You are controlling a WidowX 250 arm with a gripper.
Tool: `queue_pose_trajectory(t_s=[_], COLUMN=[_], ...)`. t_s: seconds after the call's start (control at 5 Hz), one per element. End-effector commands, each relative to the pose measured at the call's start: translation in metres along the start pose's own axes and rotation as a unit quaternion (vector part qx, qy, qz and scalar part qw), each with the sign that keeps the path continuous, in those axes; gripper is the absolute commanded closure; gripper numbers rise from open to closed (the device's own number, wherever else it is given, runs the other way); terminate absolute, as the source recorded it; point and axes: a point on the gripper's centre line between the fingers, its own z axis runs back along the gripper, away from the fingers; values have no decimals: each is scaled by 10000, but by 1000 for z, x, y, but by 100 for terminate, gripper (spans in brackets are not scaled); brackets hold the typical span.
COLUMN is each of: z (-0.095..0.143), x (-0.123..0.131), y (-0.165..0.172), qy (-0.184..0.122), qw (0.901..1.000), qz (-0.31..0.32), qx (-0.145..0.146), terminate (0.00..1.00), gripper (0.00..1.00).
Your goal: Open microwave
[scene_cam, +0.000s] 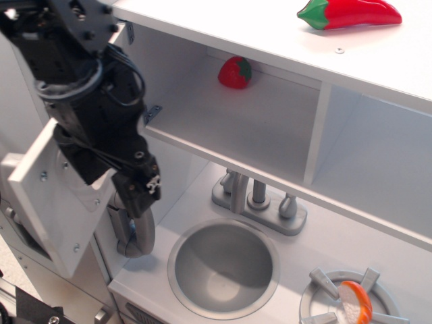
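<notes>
The microwave [223,128] is a white-grey box compartment and stands open. Its flat door [47,202] is swung far out to the left and shows its bare inner face with screws; window, buttons and handle are turned away. My black gripper [138,192] hangs right next to the door's right edge, below the compartment's left corner. Only one dark finger [144,185] shows clearly, so the gap between the fingers is not readable. It holds nothing that I can see. A red strawberry [235,72] lies inside the compartment at the back.
A red chili pepper [351,12] lies on the top shelf. A doorless white cubby [378,155] is to the right of the microwave. Below are a grey faucet [253,196], a round sink [224,266], a toy phone [135,233] and a burner [347,300] holding an orange-white piece.
</notes>
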Motion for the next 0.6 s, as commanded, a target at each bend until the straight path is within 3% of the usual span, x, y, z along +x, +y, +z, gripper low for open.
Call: queue_pose_trajectory(t_s=[0.0, 0.2, 0.4], z=[37, 50, 50], x=[19, 35, 35], y=[-13, -17, -17], qy=[-96, -16, -16], qw=[9995, 9979, 9979], qz=[119, 459, 459], qx=[-272, -453, -453], terminate=[0, 0, 100], gripper=[0, 0, 0])
